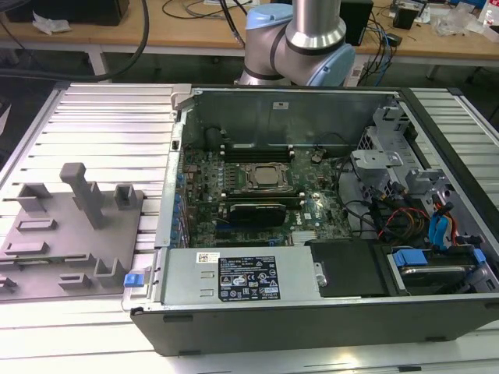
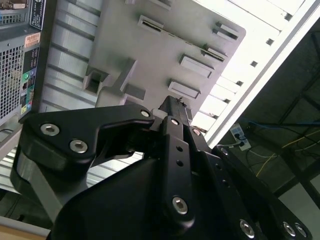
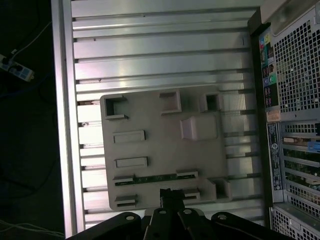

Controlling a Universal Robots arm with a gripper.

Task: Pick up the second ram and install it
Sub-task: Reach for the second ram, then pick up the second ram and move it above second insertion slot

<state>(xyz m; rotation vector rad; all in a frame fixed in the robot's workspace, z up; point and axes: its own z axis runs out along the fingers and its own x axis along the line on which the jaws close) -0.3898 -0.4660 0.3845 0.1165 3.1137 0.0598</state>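
The second ram (image 3: pixel 155 178) is a thin green stick lying on edge in a long slot of the grey fixture plate (image 3: pixel 150 120), held between two small end holders. My gripper (image 3: pixel 171 193) hangs well above the plate, close to the ram's slot in the first wrist view. Its two black fingertips look pressed together with nothing between them. In the second wrist view the gripper (image 2: pixel 175 104) points at the same plate (image 2: pixel 125 45). The open computer case (image 1: pixel 312 195) lies in the exterior view with its motherboard (image 1: pixel 257 195) exposed.
In the exterior view the fixture plate (image 1: pixel 70 234) lies on a ribbed metal table (image 1: pixel 109 125) to the left of the case and carries a tall grey post (image 1: pixel 84 191). The case's rear panel (image 3: pixel 295 125) borders the plate. Cables and drive bays (image 1: pixel 421 218) fill the case's right part.
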